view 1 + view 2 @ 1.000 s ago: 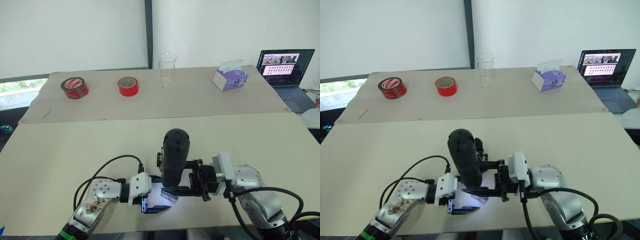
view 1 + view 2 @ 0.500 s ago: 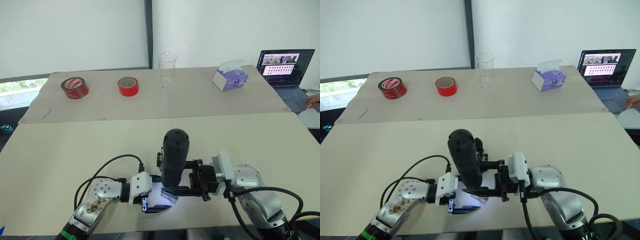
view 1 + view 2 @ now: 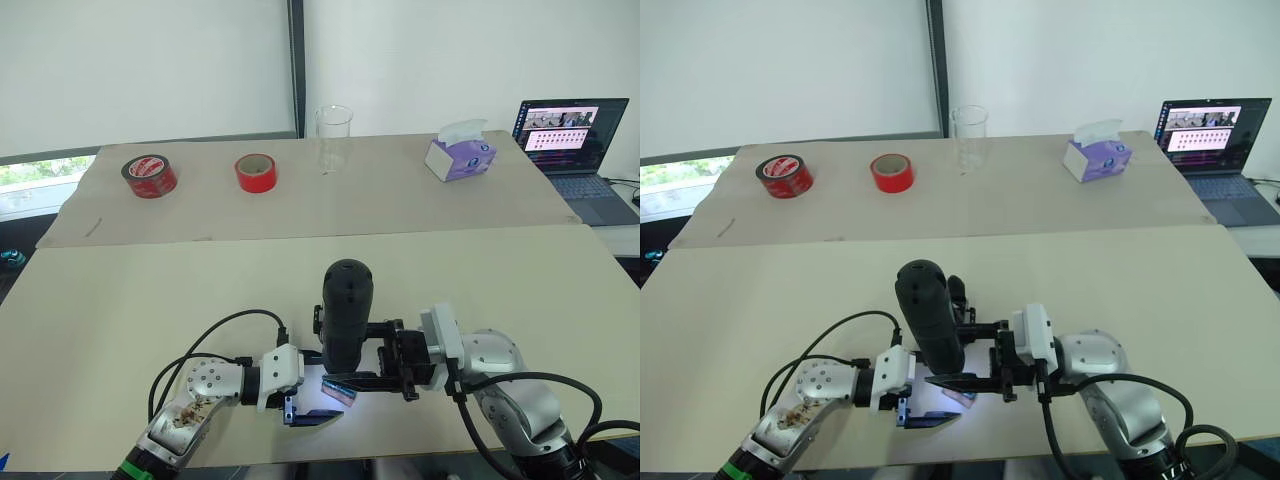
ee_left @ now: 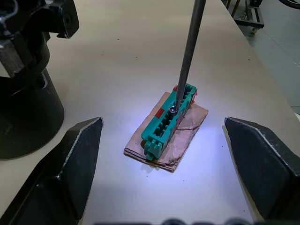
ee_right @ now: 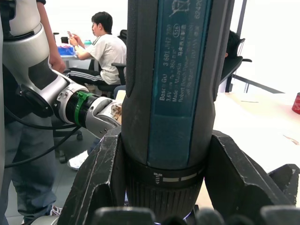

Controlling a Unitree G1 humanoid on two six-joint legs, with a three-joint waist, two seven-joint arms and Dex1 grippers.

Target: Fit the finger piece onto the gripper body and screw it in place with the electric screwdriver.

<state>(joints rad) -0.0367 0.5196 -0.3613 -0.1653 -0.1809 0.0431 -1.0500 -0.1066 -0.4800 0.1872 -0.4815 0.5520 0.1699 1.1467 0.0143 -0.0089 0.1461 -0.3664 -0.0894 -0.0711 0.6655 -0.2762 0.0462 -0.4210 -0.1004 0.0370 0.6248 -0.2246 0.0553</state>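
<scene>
Electric screwdriver [image 3: 346, 315] upright, bit down on green block [image 4: 168, 123]; right gripper [image 3: 392, 362] clamps it; left gripper [image 4: 164, 154] spread wide.

Matt black plastic electric screwdriver [image 3: 345, 315], thin metal bit [image 4: 187, 56]

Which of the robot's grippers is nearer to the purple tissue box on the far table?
Right. The right gripper, shut on the electric screwdriver, is on the tissue box's side of the near table. The left gripper sits farther left and nearer the robot.
</scene>
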